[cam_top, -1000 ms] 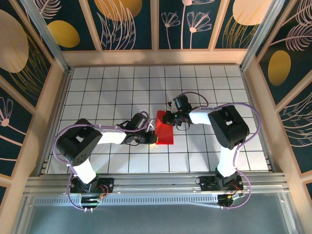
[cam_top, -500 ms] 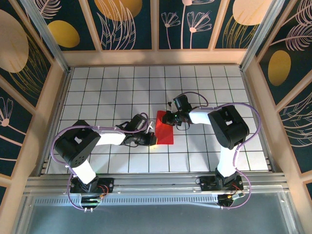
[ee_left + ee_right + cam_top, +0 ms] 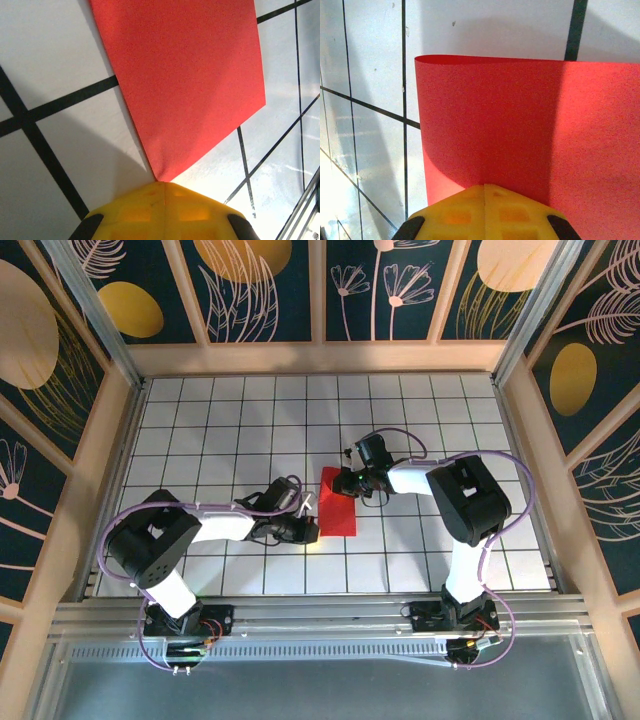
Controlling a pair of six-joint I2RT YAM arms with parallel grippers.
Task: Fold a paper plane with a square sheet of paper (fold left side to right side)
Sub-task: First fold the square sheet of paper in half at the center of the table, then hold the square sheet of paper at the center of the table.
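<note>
Plain red paper [image 3: 337, 502] — white, black-gridded table [image 3: 230, 420]

Left claw [image 3: 309, 531], right claw [image 3: 343, 483] closed

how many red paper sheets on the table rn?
1. The red sheet lies mid-table, left gripper at its near-left corner, right gripper near its far end. Another beneath couldn't be seen.

You have on record: one square sheet of paper [image 3: 337, 502], one tiled table [image 3: 200, 420], and two grippers, namely one left gripper [image 3: 310, 530] and one right gripper [image 3: 345, 483].
</note>
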